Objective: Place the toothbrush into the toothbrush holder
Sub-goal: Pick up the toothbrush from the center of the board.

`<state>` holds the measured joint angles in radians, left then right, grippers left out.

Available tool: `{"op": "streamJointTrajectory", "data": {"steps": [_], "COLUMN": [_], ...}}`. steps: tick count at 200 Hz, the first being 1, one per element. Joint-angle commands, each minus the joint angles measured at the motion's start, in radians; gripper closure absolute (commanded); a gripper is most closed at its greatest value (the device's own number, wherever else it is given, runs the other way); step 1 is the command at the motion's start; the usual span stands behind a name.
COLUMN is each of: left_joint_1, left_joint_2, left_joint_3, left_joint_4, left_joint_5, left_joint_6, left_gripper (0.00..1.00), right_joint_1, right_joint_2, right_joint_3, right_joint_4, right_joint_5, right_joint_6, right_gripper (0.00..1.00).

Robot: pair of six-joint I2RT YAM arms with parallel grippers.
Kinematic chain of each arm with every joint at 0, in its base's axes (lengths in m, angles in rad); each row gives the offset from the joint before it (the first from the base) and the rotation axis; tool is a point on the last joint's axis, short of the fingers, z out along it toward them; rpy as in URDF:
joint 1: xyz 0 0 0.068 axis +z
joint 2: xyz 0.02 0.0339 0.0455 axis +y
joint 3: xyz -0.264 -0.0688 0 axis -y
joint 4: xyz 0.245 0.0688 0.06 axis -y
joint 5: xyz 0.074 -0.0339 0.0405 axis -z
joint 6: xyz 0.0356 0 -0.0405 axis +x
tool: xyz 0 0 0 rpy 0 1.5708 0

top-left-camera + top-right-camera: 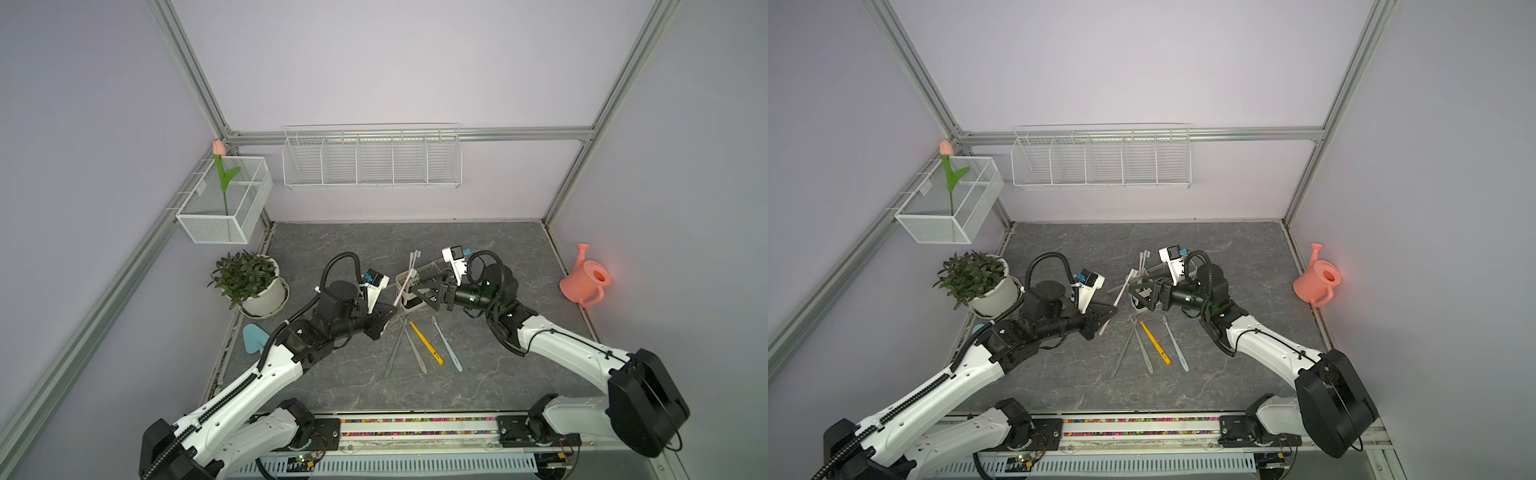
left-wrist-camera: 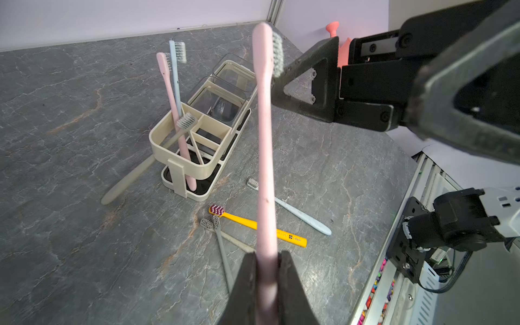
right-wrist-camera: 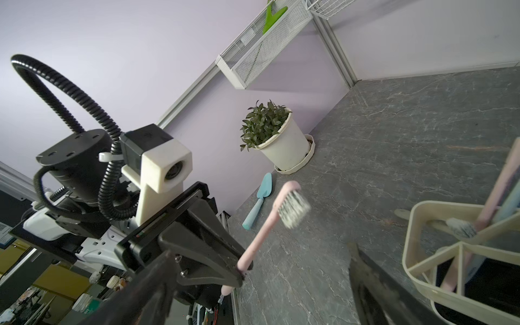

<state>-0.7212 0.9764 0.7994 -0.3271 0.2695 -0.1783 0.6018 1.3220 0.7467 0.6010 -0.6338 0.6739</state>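
Nearest the robot's base, 4 spare brushes (image 1: pixel 446 345) lie fanned on the grey surface (image 1: pixel 353 395), out of play for now. Just beyond them the left gripper (image 2: pixel 266 254) has its fingers narrowed tight onto the pink toothbrush (image 2: pixel 264 140). They pinch it low on the handle, so only a short stub pokes out behind while the long neck and bristled head reach ahead, tilted upward. That low grip looks chosen to leave most of the shaft free, probably for a handover so the handle end can go down first. A little farther on, the right gripper (image 1: pixel 422 296) faces the brush with its fingers spread wide, holding nothing. In the left wrist view the bristles sit right at the tip of 1 right finger, though I cannot tell whether they touch. So the toothbrush is in the air, clamped in the left fingers and just short of the right ones, not yet in the toothbrush holder (image 2: pixel 176 171). That rack stands on the surface beside and partly beneath the right fingers, with 2 brushes (image 2: pixel 178 52) upright in its end compartment and a greyish brush (image 2: pixel 132 174) leaning against its rim.
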Motion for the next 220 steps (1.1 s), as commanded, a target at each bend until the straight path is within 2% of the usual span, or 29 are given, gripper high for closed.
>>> {"op": "streamJointTrajectory", "data": {"steps": [1, 65, 113, 134, 156, 186, 204, 220], "left_joint_1": [-0.004, -0.004, -0.004, -0.004, -0.004, -0.004, -0.004, -0.005], "left_joint_2": [0.004, 0.011, 0.035, 0.039, 0.041, 0.049, 0.042, 0.042], "left_joint_3": [0.028, 0.028, 0.028, 0.026, 0.025, 0.034, 0.029, 0.038], "left_joint_4": [0.030, 0.044, 0.050, 0.053, 0.054, 0.034, 0.030, 0.010], "left_joint_5": [-0.002, 0.008, 0.007, 0.005, -0.007, -0.017, -0.050, -0.088], "left_joint_6": [0.019, 0.023, 0.024, 0.025, 0.028, 0.033, 0.023, 0.017], "left_gripper": [0.92, 0.92, 0.92, 0.92, 0.92, 0.90, 0.77, 0.68], "right_joint_1": [0.010, 0.027, 0.033, 0.034, 0.036, 0.036, 0.036, 0.036], "right_joint_2": [0.023, 0.139, 0.173, 0.180, 0.186, 0.175, 0.148, 0.112], "right_joint_3": [0.029, 0.083, 0.099, 0.101, 0.103, 0.106, 0.112, 0.126], "right_joint_4": [0.056, 0.128, 0.161, 0.156, 0.147, 0.093, 0.024, -0.113], "right_joint_5": [-0.011, -0.044, -0.060, -0.061, -0.065, -0.059, -0.040, 0.013], "right_joint_6": [0.032, 0.078, 0.108, 0.108, 0.110, 0.082, 0.034, -0.052], "right_gripper": [0.07, 0.25, 0.48, 0.65, 0.92, 0.93, 0.93, 0.93]}}
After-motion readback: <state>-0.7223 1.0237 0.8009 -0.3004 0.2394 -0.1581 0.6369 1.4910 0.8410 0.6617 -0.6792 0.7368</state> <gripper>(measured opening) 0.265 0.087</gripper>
